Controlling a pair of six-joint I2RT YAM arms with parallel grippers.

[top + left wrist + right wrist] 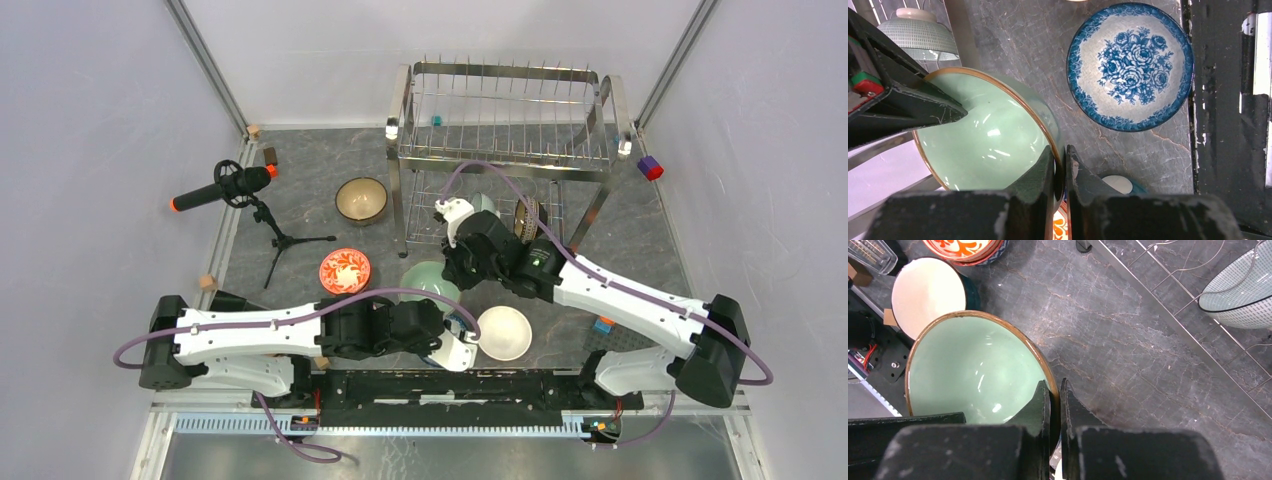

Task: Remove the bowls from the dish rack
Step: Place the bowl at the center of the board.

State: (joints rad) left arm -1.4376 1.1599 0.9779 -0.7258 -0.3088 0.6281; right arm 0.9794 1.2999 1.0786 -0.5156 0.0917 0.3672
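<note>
Tabletop dark marble, walls white; L gripper, R gripper clamp green bowl, prob. tilted.

Microphone stand left, dish rack behind

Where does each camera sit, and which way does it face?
Top external: above, behind the arms, looking down on the dish rack; both arms show.
Left wrist: on that arm, facing down past the left claw; sees a blue floral bowl.
Right wrist: likewise, past the right claw; sees a white bowl.
Shared: the pale green bowl, each claw pinching its rim.
</note>
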